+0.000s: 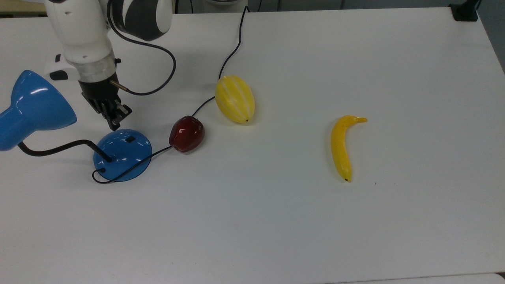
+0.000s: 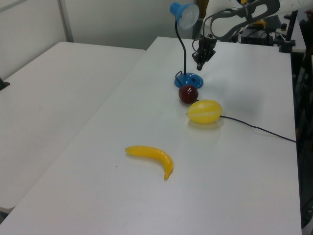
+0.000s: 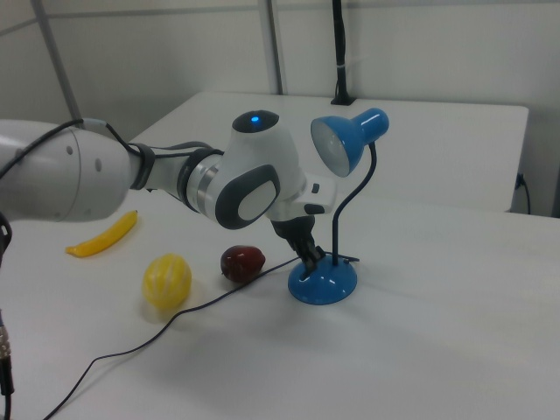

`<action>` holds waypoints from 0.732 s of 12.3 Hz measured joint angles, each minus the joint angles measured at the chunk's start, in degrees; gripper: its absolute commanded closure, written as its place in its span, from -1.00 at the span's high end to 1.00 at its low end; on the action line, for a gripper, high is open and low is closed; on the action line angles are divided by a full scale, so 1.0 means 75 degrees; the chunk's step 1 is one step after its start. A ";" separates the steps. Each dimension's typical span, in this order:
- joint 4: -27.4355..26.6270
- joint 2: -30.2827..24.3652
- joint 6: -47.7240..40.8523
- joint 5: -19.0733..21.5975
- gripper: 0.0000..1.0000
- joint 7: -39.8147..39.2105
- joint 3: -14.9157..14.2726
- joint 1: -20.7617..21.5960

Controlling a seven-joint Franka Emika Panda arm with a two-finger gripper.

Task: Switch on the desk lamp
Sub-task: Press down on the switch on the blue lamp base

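At the top view's left on the white worktop (image 1: 276,228): blue desk lamp (image 1: 122,154), claw (image 1: 114,125) poised with fingers pressed together at its base's far rim. Rightward: dark red apple (image 1: 187,133), yellow melon (image 1: 234,98), banana (image 1: 341,146).
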 measured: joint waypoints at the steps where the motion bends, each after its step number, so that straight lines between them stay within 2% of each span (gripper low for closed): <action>1: 0.0000 0.0083 0.0111 0.0000 -1.00 0.0061 0.0003 0.0054; 9: 0.0070 0.0379 0.0387 -0.0002 -1.00 0.0336 0.0009 0.0344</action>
